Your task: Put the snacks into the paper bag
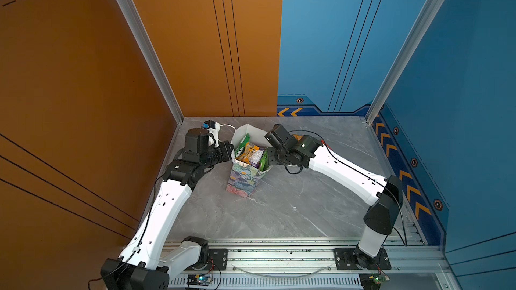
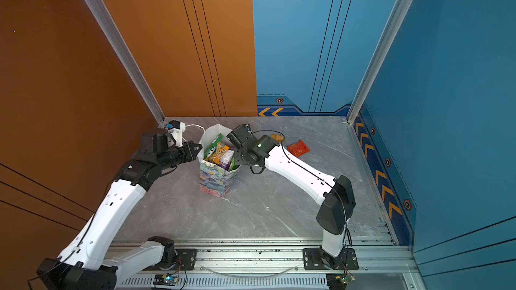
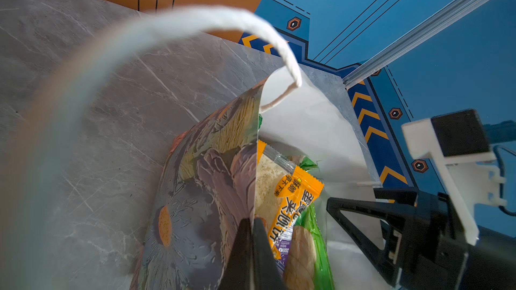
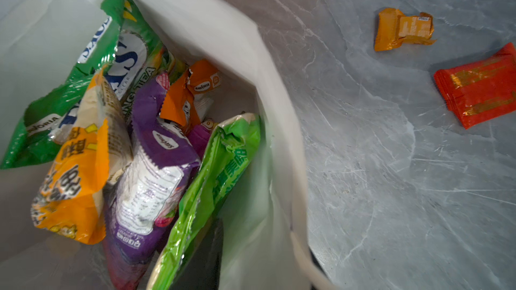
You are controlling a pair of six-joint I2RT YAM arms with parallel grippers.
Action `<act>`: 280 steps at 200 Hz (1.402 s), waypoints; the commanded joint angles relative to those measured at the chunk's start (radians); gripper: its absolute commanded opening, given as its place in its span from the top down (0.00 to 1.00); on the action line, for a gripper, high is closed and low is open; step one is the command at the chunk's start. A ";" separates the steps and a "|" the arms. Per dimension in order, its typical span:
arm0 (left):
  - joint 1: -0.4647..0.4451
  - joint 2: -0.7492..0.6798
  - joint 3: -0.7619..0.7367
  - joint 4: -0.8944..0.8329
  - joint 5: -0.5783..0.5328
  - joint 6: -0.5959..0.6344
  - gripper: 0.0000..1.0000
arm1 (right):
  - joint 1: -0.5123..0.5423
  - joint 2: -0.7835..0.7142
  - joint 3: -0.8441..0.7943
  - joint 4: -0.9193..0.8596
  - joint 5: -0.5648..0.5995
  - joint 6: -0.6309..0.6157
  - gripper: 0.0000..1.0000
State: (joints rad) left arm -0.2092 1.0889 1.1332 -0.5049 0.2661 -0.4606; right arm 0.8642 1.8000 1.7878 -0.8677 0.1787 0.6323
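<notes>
Only right wrist view shows magenta packet (image 4: 199,138) in paper bag (image 4: 237,37).

Mouth of paper bag (image 1: 243,182) crowded: packets (image 4: 156,163) stacked near rim, little gap between; left jaws pinch bag's left wall; right arm (image 1: 296,149) hangs over right rim; cord handle (image 3: 195,20) arcs up beside left wrist; worktop (image 1: 293,207) in front of bag open; behind right arm, orange packet (image 2: 277,137) and red packet (image 2: 298,148) lie apart on worktop

Floral paper bag (image 2: 216,181), seemingly upright mid-frame, holds green, orange, purple snacks (image 4: 156,168); orange packet (image 2: 276,137) and red packet (image 2: 298,148) lie right of it.
</notes>
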 commanded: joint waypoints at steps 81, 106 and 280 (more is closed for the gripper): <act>0.009 0.003 0.044 0.082 0.033 -0.017 1.00 | -0.038 0.013 0.267 -0.079 -0.088 -0.083 1.00; -0.028 0.004 0.065 0.078 0.008 -0.034 1.00 | -0.081 0.009 0.325 -0.089 -0.168 -0.089 1.00; -0.382 0.178 0.159 -0.049 -0.204 0.067 1.00 | -0.218 -0.137 0.030 0.000 -0.202 -0.066 0.74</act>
State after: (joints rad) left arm -0.5831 1.3140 1.3220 -0.6144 0.0921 -0.4297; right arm 0.6514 1.7111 1.8244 -0.9295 -0.0051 0.5636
